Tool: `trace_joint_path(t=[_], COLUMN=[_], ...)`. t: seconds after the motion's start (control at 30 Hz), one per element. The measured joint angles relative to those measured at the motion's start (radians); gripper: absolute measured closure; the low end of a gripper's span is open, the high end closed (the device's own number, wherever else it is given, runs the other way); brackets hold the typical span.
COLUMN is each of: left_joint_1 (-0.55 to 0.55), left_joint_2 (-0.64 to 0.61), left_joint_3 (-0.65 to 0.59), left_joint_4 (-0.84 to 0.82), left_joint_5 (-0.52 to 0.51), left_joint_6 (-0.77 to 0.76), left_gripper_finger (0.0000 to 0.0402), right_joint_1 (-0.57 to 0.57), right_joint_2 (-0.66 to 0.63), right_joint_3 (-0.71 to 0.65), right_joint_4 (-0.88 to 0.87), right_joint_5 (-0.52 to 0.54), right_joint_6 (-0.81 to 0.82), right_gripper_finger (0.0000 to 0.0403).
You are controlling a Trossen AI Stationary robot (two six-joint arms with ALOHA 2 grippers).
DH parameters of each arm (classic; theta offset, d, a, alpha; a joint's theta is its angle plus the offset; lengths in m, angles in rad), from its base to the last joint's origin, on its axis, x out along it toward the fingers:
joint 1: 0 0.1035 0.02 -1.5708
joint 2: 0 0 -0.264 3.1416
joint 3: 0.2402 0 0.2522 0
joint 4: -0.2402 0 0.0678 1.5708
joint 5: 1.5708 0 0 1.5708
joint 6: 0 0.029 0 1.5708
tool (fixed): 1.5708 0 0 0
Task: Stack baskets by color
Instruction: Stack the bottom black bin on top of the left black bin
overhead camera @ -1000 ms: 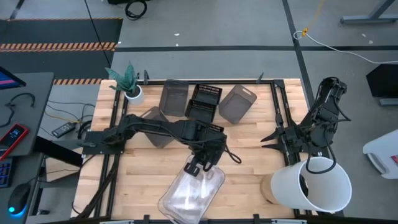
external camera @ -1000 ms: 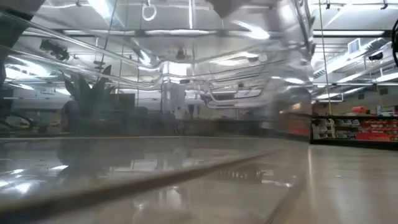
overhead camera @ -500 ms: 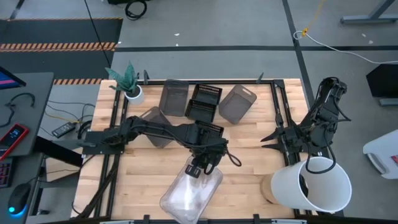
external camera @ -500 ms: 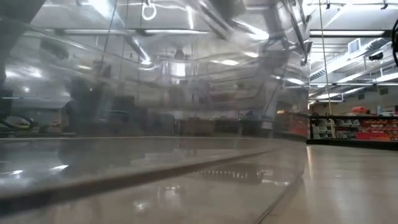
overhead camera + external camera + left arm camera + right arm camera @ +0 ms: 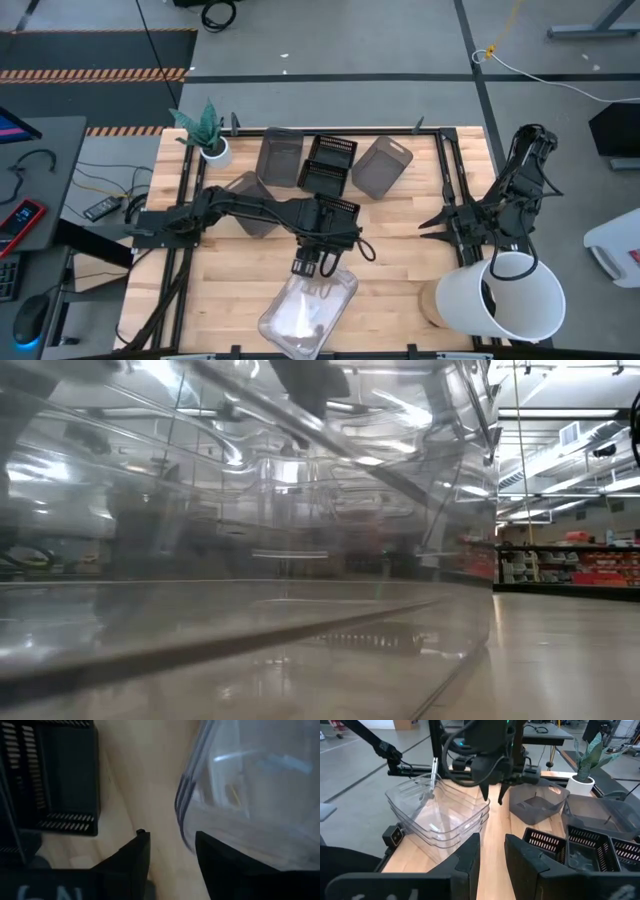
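Note:
Three clear baskets (image 5: 308, 315) sit nested in one stack on the table's near middle, the stack's bottom on the wood (image 5: 437, 815). My left gripper (image 5: 312, 268) points down over the stack's far rim (image 5: 186, 815), open, with that rim between or just beside its fingers. Black lattice baskets (image 5: 330, 165) stand at the far middle, and one (image 5: 343, 208) lies beside my left wrist. Grey baskets (image 5: 279, 157) (image 5: 383, 165) flank the black ones, a third (image 5: 248, 200) is under my left arm. My right gripper (image 5: 428, 222) waits open at the right. My left gripper stands open at the clear stack's far rim (image 5: 190, 840), fingers pointing down from above. Whether a finger still touches the rim I cannot tell. The stack rests on the table by itself.
A big white bucket (image 5: 512, 297) stands at the near right corner, below my right arm. A small white plant pot (image 5: 212, 148) sits at the far left corner. Bare wood (image 5: 400, 260) lies between the clear stack and the bucket.
My left gripper has opened and let go of the clear stack's far end, rolling its wrist and tipping straighter down. The stack has settled on the table and turned a little.

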Motion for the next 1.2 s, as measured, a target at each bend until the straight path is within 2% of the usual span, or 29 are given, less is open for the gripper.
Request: trace_joint_path(t=[0.2,0.8,1.2], left_joint_1=[0.005,0.098,0.076], left_joint_2=[-0.037,-0.081,-0.118], left_joint_3=[0.001,0.000,-0.001], left_joint_4=[-0.001,-0.001,-0.001], left_joint_5=[-0.043,-0.069,-0.073], left_joint_6=[-0.015,-0.167,-0.116], left_gripper_finger=[0.0280,0.0336,0.0384], right_joint_1=[0.000,0.018,0.100], right_joint_2=[0.000,0.015,0.083], right_joint_3=[-0.007,-0.007,-0.007], right_joint_4=[0.009,-0.002,-0.008], right_joint_5=[0.000,-0.008,0.052], right_joint_6=[0.000,0.072,0.165], right_gripper_finger=[0.0308,0.0308,0.0308])
